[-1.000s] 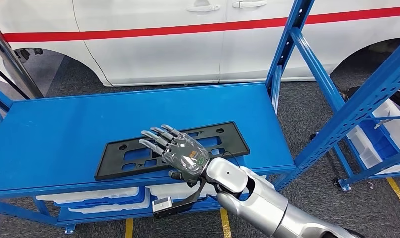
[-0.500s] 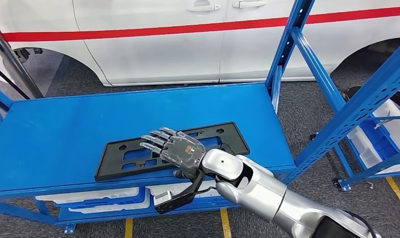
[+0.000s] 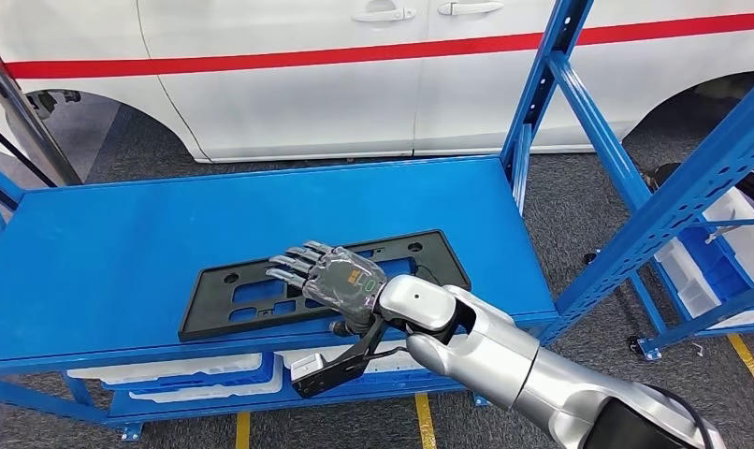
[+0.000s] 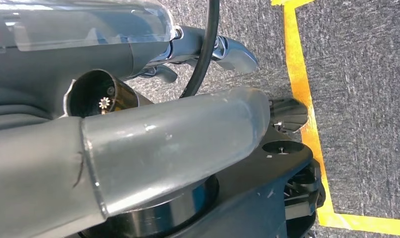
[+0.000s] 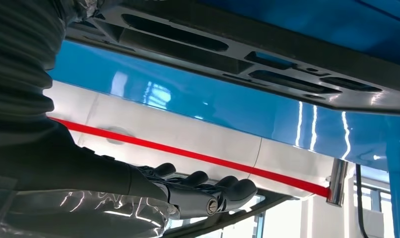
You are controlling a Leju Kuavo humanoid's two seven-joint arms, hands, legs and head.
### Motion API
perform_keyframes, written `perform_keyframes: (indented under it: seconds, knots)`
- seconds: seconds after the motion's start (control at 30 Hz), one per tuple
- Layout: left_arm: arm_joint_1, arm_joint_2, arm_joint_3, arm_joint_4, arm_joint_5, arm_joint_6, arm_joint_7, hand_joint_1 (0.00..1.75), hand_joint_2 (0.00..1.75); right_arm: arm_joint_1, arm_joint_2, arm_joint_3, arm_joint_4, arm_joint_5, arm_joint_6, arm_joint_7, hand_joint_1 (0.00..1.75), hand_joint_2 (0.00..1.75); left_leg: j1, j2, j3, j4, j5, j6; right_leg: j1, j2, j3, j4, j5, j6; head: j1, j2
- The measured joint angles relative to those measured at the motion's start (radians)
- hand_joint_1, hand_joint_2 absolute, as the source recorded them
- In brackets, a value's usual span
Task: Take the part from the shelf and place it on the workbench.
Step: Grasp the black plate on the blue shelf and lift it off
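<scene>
The part [image 3: 205,309] is a flat black rectangular frame with cut-outs, lying near the front edge of the blue shelf top [image 3: 121,243]. My right hand [image 3: 331,281] is stretched out over the part's middle, palm down and fingers apart, holding nothing. In the right wrist view the part [image 5: 237,54] and the dark fingers [image 5: 208,191] show a gap between them. My left hand [image 4: 178,134] hangs over the grey floor, its thumb and fingers around nothing.
A white car [image 3: 355,84] with a red stripe stands right behind the shelf. Blue rack uprights [image 3: 542,84] rise at the shelf's right end. White bins [image 3: 177,372] sit on the level below, and more [image 3: 729,243] in the rack at right. Yellow floor tape [image 4: 302,99] runs below.
My right forearm has swung further in from the lower right. The hand has shifted slightly left over the part and its fingers lie flatter. The part has not moved.
</scene>
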Motion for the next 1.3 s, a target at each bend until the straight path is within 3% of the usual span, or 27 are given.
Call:
perform_keyframes:
  seconds: [0.5, 1.3]
  knots:
    - [0.0, 0.0, 0.012, 0.0, 0.003, 0.003, 0.0, 0.0, 0.0, -0.005, 0.006, 0.006, 0.057, -0.089, 0.017, 0.07, 0.0, 1.75, 0.0, 0.0, 0.0, 0.0, 0.0, 0.0, 0.0, 0.0, 0.0, 0.0, 0.0, 0.0, 0.0, 0.0]
    - [0.001, 0.0, 0.028, 0.0, 0.009, 0.008, 0.0, 0.0, 0.0, -0.005, 0.023, 0.006, 0.125, -0.122, 0.031, 0.095, 0.0, 1.75, 0.0, 0.0, 0.0, 0.0, 0.0, 0.0, 0.0, 0.0, 0.0, 0.0, 0.0, 0.0, 0.0, 0.0]
